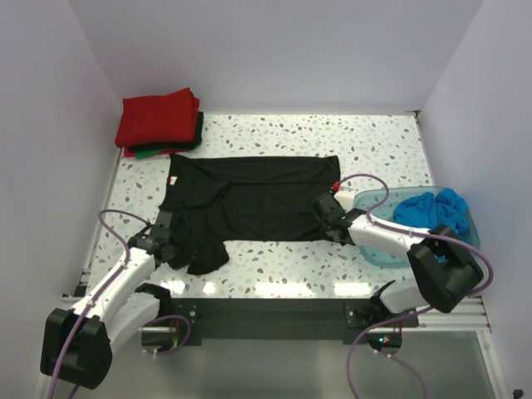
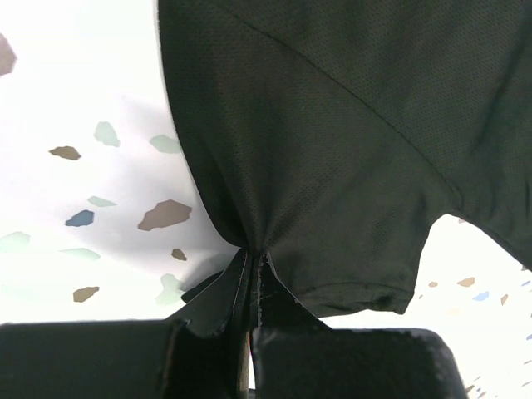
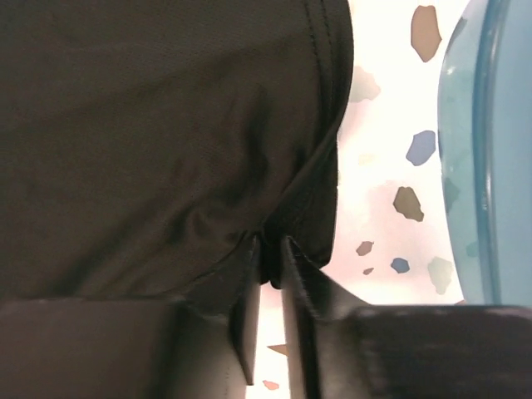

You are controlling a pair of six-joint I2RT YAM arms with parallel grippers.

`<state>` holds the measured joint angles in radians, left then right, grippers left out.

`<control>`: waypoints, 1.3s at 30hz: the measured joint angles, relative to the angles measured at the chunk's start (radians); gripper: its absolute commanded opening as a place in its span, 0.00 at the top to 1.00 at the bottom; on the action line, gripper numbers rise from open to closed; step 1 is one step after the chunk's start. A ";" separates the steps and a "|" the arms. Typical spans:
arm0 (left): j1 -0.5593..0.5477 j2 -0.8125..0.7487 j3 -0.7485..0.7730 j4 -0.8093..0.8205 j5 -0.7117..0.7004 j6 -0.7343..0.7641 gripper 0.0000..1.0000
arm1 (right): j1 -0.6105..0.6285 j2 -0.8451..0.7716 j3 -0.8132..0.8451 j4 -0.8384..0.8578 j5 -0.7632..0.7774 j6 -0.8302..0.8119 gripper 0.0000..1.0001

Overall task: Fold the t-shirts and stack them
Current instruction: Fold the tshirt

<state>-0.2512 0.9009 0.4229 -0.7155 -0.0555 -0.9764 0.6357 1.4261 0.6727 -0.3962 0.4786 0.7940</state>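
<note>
A black t-shirt (image 1: pixel 258 195) lies spread on the speckled table, folded lengthwise. My left gripper (image 1: pixel 170 237) is shut on its left side by a sleeve; the left wrist view shows the black cloth (image 2: pixel 332 150) pinched between the jaws of the left gripper (image 2: pixel 253 266). My right gripper (image 1: pixel 326 209) is shut on the shirt's right edge; the right wrist view shows the cloth's hem (image 3: pixel 166 141) caught between the jaws of the right gripper (image 3: pixel 270 258). A folded red t-shirt (image 1: pixel 156 118) lies on a folded green one (image 1: pixel 196 137) at the back left. A bright blue t-shirt (image 1: pixel 434 212) sits crumpled in the tub.
A translucent blue plastic tub (image 1: pixel 376 249) stands at the right, close beside my right arm; its wall (image 3: pixel 486 150) shows in the right wrist view. White walls close in the table on the left, back and right.
</note>
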 measured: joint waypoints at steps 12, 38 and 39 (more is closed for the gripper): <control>0.000 0.048 0.097 -0.002 0.056 0.003 1.00 | 0.000 -0.071 0.038 -0.094 0.006 -0.029 1.00; 0.167 0.427 0.491 0.110 0.132 0.102 1.00 | -0.167 0.175 0.449 -0.142 -0.030 -0.232 1.00; 0.174 0.439 0.503 0.116 0.131 0.106 1.00 | -0.174 0.192 0.465 -0.142 -0.033 -0.240 1.00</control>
<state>-0.0772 1.3396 0.9257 -0.5991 0.0757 -0.8703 0.4622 1.6184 1.1374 -0.5385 0.4454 0.5541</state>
